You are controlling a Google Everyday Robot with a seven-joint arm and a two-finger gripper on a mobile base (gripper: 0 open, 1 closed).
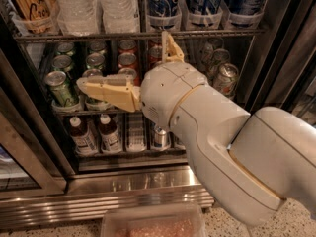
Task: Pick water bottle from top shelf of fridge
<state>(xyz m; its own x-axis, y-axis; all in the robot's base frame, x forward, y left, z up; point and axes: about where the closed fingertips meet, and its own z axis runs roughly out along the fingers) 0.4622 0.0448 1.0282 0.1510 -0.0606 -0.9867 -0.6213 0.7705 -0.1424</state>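
Observation:
Two large clear ribbed water bottles (79, 9) (118, 6) stand side by side on the top shelf (207, 33), left of centre, their tops cut off by the frame edge. My gripper (123, 58) is open and empty in front of the can shelf below them. One tan finger (106, 90) points left across the cans. The other finger (170, 47) points up and reaches the top shelf's front rail, right of the water bottles. The fridge (123, 191) has its ribbed steel base below.
Blue Pepsi bottles (165, 4) fill the top shelf's right side and an amber tea bottle (32, 6) stands at its left. Green and red cans (61, 85) sit on the middle rack, small brown bottles (81, 135) below. My white arm (222, 142) fills the right foreground. A clear bin (153, 223) lies on the floor.

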